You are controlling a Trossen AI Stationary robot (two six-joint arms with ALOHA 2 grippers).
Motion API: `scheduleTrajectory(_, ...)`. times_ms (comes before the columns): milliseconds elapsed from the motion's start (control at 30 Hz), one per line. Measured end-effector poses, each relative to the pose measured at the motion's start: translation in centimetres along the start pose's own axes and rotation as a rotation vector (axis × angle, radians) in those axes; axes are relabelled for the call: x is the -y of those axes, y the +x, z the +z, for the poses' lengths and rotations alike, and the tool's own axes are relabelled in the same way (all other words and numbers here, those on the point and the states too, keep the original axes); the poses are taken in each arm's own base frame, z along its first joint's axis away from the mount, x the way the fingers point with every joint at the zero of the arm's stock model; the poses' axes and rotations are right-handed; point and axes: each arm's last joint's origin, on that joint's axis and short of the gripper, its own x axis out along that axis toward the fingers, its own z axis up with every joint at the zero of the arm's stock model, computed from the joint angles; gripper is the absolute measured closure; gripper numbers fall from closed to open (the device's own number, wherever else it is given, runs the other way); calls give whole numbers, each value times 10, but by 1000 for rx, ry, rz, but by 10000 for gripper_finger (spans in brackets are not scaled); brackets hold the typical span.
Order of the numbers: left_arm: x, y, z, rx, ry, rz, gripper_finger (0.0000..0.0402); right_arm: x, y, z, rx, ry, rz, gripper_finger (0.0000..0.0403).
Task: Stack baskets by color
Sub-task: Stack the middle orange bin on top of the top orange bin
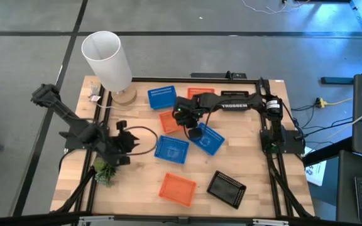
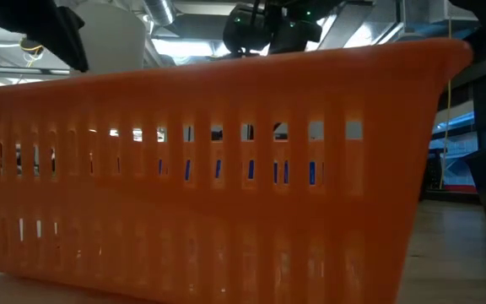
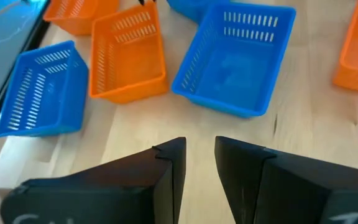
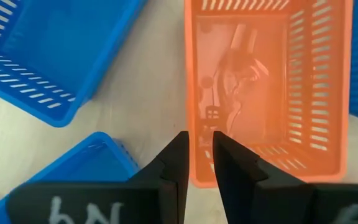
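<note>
The right gripper (image 4: 196, 163) hangs over the near rim of an orange basket (image 4: 269, 87) in the middle of the desk (image 1: 137, 188); its jaws stand a little apart, still above the rim, and they do not pinch it yet; blue baskets (image 4: 55, 50) lie just beside it. The left gripper (image 3: 197, 168) waits at the left side of the desk, jaws a little apart and holding nothing, looking at a blue basket (image 3: 235, 62).

From above, no baskets are stacked yet, as far as I can see; blue, orange and black (image 1: 226, 188) ones lie spread about.

I think the step is grabbing this orange basket. Next, the jaws must squeeze the rim, lift it, and set it inside another orange basket (image 1: 177, 188).
</note>
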Motion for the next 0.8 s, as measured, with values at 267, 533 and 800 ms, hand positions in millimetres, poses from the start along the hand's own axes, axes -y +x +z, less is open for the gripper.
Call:
scheduleTrajectory(267, -17, -17, -5, 99, -63, -25, 324, 0, 3, 4, 65, -21, 71, 331)
scheduleTrajectory(533, -18, -18, -4, 105, -66, -21, 324, -5, 1, 15, 158, -55, 105, 331)
scheduleTrajectory(800, -18, -18, -5, 100, -36, -19, 324, -5, 1, 15, 159, -59, 87, 331)
